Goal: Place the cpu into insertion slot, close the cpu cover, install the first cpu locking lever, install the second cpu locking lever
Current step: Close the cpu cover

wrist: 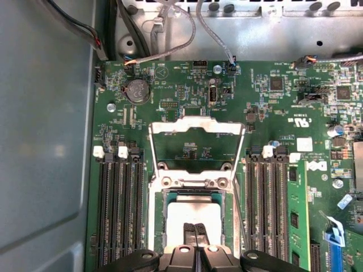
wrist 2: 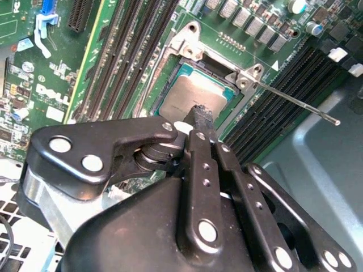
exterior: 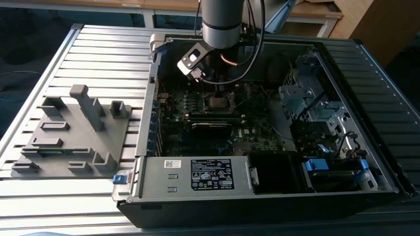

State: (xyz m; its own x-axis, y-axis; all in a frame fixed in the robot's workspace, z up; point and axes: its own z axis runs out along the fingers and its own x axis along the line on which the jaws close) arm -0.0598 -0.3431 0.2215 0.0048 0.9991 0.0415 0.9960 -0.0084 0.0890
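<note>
2 memory-slot banks (wrist: 120,209) beside the cpu (wrist: 193,211)

We found the cpu (wrist: 193,212) lying in the insertion slot (wrist: 160,224), directly beneath the tips of the jaws. Just beyond the slot from the jaws, the cpu cover (wrist: 195,126) stood swung up off it, hinged at the slot's far edge. Memory slots (wrist: 120,209) ran on either side of the jaws, flanking the slot. A locking lever (wrist 2: 295,102) reached out from one corner of the slot across one bank of them. All of this sat on the motherboard (wrist: 187,85) inside the computer case (exterior: 151,182), which lay on the tabletop (exterior: 98,49). A fixture plate (exterior: 72,142) lay beside the case, well away from the jaws, at the exterior view's left.
</note>
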